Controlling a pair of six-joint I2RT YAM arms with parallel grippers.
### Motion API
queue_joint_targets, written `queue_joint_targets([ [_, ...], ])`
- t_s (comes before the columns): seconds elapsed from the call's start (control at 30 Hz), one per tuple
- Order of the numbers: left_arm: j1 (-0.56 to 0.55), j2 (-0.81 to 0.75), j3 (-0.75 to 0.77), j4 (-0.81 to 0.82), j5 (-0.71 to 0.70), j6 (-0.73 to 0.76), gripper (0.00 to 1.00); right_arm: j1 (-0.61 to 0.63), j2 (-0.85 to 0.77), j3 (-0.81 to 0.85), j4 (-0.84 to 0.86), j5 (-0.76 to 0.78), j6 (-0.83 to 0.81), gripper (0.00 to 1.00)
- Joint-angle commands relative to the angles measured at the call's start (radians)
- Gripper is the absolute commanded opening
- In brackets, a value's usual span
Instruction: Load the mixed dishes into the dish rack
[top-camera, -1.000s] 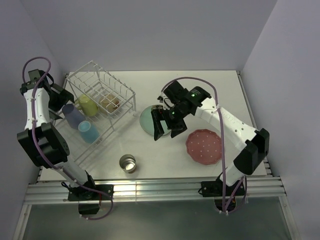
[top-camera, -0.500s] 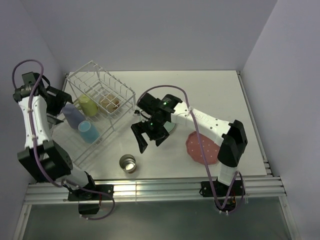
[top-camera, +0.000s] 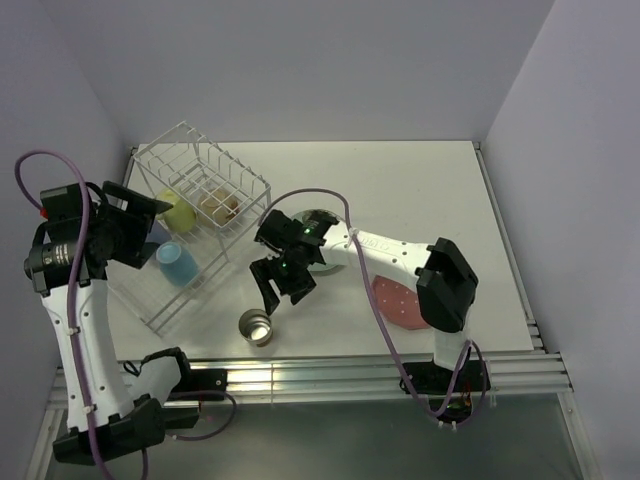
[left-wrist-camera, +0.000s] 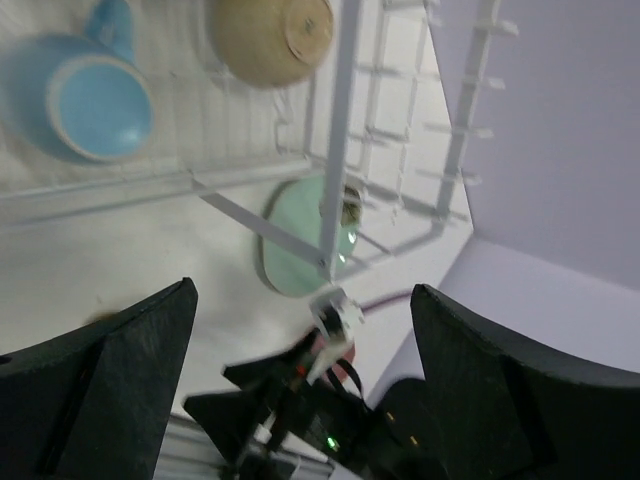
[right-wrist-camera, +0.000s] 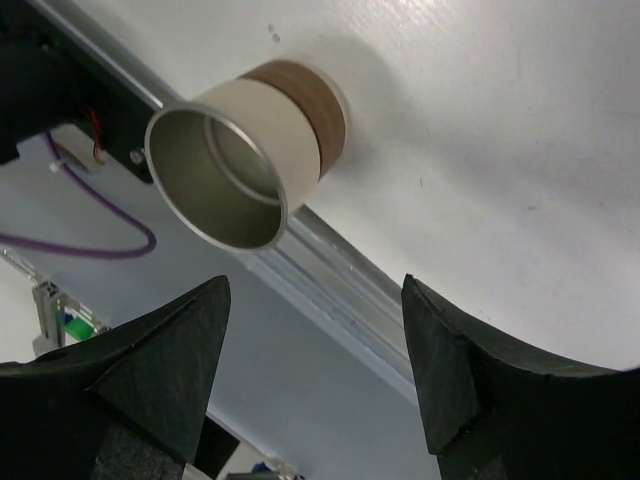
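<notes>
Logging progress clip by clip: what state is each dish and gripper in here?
small metal cup: upright on the table, empty, ungrasped.
light blue mug: on the dish rack's lower tray.
yellow mug: in the rack.
cream bowl: in the rack.
mint-green plate: flat on the table.
pink plate: flat on the table.
right gripper: open, near the cup.
left gripper: open, empty.

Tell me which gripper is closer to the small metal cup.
Right. The right gripper hangs open just beyond the metal cup; the left gripper is by the dish rack.
</notes>
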Motion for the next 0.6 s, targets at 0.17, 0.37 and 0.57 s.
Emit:
queue_joint_targets([
  [0.17,-0.438,0.173,0.217,0.103,-0.188,-0.163,0.95,0.065,0.130,0.016,0.149,0.065,0.104,0.74],
  [0.37,-0.659,0.235,0.339,0.094,-0.300,-0.219,0.96,0.100,0.176,-0.007,0.168,0.066,0.141,0.52],
  [0.57,-0.718,0.068,0.213,0.072,-0.337,-0.206,0.96,0.111,0.044,-0.160,0.192,0.129,0.182,0.00],
])
